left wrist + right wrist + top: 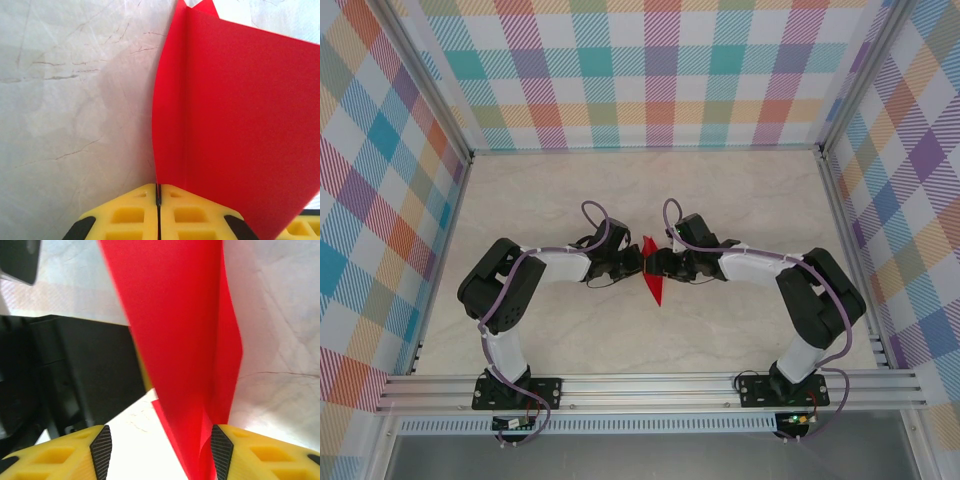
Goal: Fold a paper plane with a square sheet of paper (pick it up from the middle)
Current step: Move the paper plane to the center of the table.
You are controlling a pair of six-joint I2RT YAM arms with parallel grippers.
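- The left claw (634,266) reaches in from 9 o'clock of the red paper (652,272), over the middle of the table (570,190).
- In its own wrist view the left claw (158,194) has its yellow fingers (125,215) pressed together, clamped on the lower edge of the red paper (235,120). The sheet stands up from them, with a sharp crease running toward 12 o'clock.
- From above, the paper looks like a slim, folded sliver held on edge between the two claws, its tip pointing toward 6 o'clock.
- We judge the step in hand to be a mid-fold handover or crease: one claw anchors the sheet while the other comes to take a second hold.
- The right claw (666,266) comes in from 3 o'clock of the paper.
- In the right wrist view the right claw (161,450) stands with its jaws well apart, and the paper (175,330) passes down between them.
- The paper lies just beside the black pad (221,445) at 3 o'clock and well apart from the pad at 9 o'clock. We cannot tell whether it touches that nearer pad.
- The right claw grips nothing yet, and the dark body of the left arm (75,370) sits behind the paper at 9 o'clock.
- We think the next move calls for the right jaws to shut squarely on the layers without skewing the crease, since thin paper buckles easily.
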